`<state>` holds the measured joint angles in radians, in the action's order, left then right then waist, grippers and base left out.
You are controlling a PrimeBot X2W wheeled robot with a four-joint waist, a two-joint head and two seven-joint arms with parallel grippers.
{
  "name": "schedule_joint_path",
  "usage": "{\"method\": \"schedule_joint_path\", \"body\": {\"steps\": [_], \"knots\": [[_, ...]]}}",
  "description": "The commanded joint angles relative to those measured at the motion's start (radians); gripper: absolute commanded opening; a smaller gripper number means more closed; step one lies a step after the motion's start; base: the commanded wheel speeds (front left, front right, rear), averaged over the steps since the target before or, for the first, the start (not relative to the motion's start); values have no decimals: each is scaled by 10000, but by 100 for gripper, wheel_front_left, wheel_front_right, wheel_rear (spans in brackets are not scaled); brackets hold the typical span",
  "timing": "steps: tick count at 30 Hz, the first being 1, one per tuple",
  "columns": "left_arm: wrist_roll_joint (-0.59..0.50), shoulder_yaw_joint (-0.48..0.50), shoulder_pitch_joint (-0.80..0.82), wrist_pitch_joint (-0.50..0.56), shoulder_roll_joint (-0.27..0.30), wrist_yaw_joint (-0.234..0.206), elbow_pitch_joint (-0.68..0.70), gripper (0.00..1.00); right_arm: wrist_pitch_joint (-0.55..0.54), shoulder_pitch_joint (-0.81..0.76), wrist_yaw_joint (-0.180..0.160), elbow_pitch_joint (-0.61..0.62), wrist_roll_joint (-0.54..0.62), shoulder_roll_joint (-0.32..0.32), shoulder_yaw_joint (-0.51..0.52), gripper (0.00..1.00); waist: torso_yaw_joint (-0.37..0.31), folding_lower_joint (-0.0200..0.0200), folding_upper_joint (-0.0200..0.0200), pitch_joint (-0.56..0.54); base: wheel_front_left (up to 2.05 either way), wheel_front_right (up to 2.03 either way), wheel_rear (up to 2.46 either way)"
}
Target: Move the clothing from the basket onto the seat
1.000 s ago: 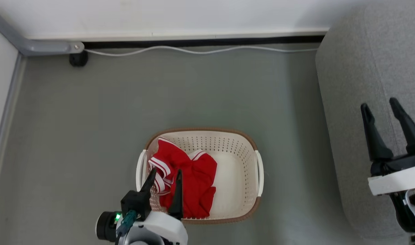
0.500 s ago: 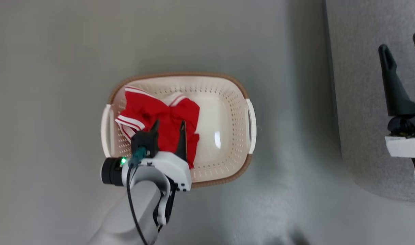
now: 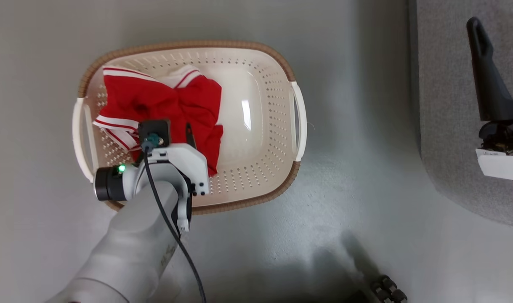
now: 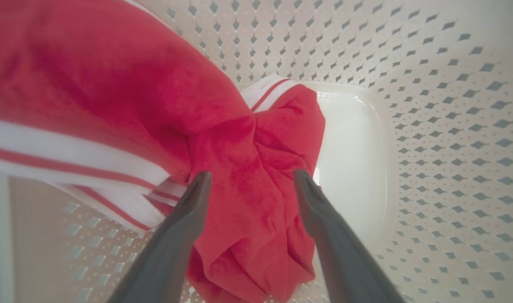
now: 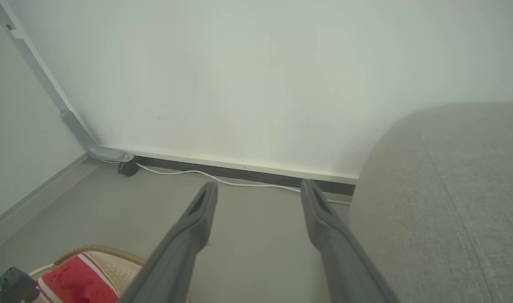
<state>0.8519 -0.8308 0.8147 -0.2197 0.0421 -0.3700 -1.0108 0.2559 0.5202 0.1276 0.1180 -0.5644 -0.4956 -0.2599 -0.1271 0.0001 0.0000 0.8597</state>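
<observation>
The cream basket [image 3: 189, 44] stands on the grey floor with the red clothing [image 3: 163, 99] bunched in its left half. My left gripper [image 3: 172, 126] reaches down into the basket. In the left wrist view it is open [image 4: 252, 174], its two fingers either side of a fold of the red clothing [image 4: 248, 160], and the basket's perforated wall [image 4: 450, 126] lies beyond. The right gripper [image 3: 498, 17] hangs open and empty over the grey seat [image 3: 450, 105]. In the right wrist view this gripper [image 5: 260, 185] points at the wall, with the seat [image 5: 450, 202] to its right and the basket [image 5: 109, 251] at lower left.
A white cable [image 5: 222, 180] runs along the skirting at the foot of the white wall. A grey metal bar [image 5: 41, 80] with a black castor [image 5: 128, 168] stands in the far left corner. Dark parts [image 3: 386, 290] show at the head view's bottom edge.
The head camera has tipped down and come nearer, so the basket looks bigger. My left gripper has sunk deeper into the basket onto the red clothing. Both grippers stay open.
</observation>
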Motion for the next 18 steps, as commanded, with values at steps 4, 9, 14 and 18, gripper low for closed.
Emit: {"method": "schedule_joint_path", "body": {"steps": [4,9,14,18], "knots": [[632,-290,504,199,81,-444,-441,100,59,-146,31,385,-121,-242,-71,100,-179,0,0,493,0,0,0],[1153,-658,923,547,81,-949,-1017,100,59,-138,31,506,-135,-208,-29,100,-222,0,0,737,0,0,0],[1498,-972,1271,672,81,-1344,-1249,100,59,-99,31,632,-187,-166,-6,100,-297,0,0,960,0,0,0],[1963,-1184,1467,999,81,-1465,-1313,100,59,-52,31,690,-266,-122,-8,100,-391,0,0,1069,0,0,0]]}}
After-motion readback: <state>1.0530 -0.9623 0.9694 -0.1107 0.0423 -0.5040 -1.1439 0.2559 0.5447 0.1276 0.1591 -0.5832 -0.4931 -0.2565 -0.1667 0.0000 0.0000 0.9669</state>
